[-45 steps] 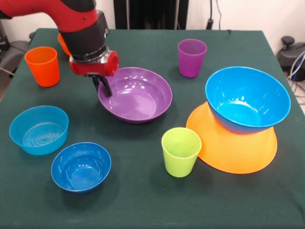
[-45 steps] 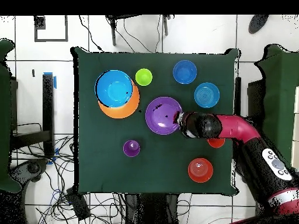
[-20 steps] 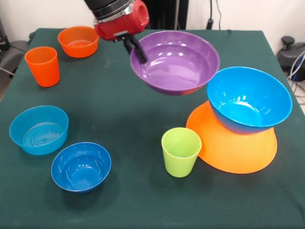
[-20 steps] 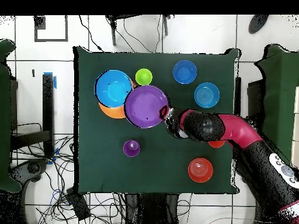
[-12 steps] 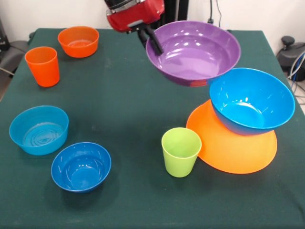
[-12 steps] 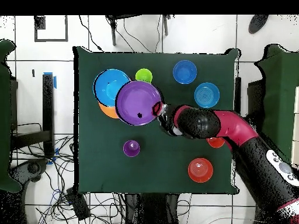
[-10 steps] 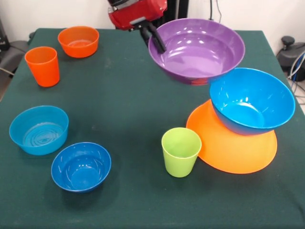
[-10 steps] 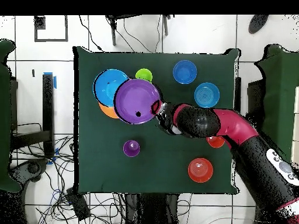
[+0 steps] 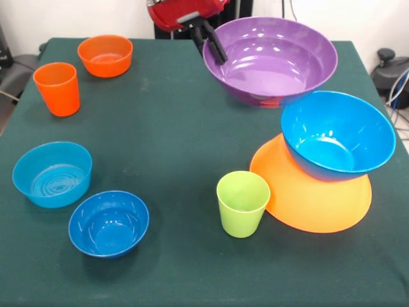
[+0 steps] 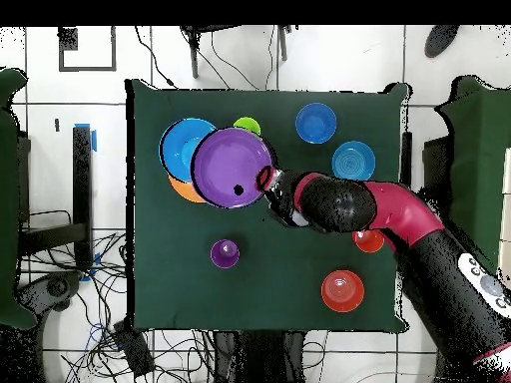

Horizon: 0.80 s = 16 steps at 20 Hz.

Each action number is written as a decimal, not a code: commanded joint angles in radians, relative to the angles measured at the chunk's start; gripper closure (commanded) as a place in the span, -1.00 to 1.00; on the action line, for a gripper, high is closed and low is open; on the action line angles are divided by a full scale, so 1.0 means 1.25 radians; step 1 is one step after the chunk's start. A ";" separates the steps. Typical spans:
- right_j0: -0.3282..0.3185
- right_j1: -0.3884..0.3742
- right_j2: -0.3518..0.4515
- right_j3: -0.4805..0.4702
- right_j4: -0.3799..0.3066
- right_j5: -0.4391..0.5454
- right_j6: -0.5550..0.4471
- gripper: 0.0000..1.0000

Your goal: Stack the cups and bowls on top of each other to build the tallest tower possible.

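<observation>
the pincer pinches the rim of the large glossy purple plastic bowl, one finger inside it, holding it lifted clear of the dark green tabletop. at the purple bowl's 5 o'clock in the front view, the large blue plastic bowl rests tilted on the upturned orange-yellow plastic bowl. the lime green plastic tumbler stands just beside that pair, at its 8 o'clock.

No text, label, brand, number or sign can be read on the bowls, cups, arm or surface.
</observation>
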 commanded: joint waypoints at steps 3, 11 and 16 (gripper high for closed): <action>0.072 -0.022 -0.013 0.038 0.018 -0.083 0.075 1.00; 0.154 -0.072 -0.088 0.016 0.021 -0.138 0.137 1.00; 0.188 -0.071 -0.121 -0.007 0.037 -0.144 0.132 1.00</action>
